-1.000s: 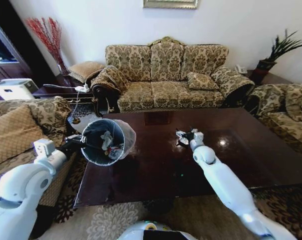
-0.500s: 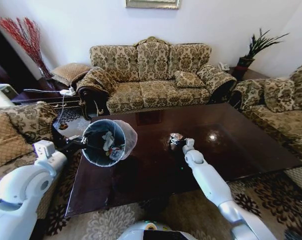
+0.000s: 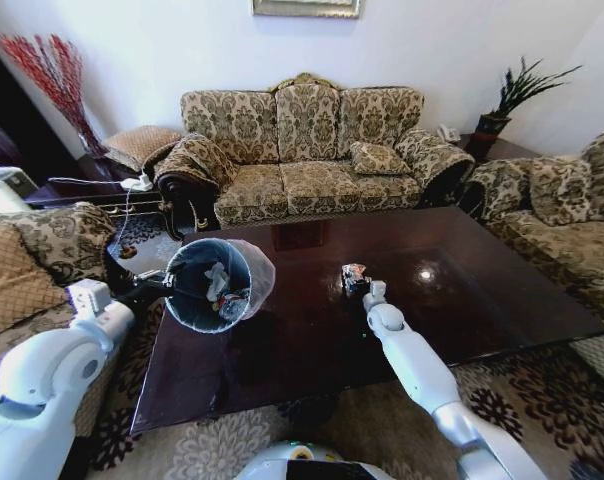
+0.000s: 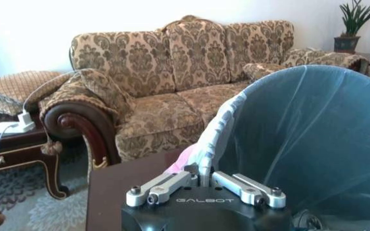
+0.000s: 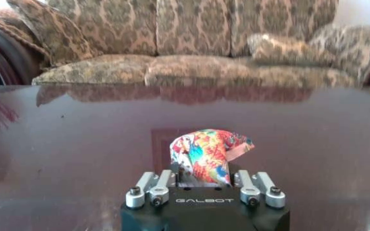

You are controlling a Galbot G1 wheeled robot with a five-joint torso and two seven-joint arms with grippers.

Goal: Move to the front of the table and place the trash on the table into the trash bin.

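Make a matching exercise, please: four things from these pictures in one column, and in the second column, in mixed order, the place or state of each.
Things:
1. trash bin
2. colourful wrapper
3. left gripper
4. potted plant

Places or states:
A. clamped on the bin's bag-lined rim
B. on a side table in the room's corner, beside the sofas
C. held tilted over the left edge of the table, scraps inside
D. between the closing fingers of the right gripper, on the tabletop

Pairs: 1-C, 2-D, 3-A, 4-B
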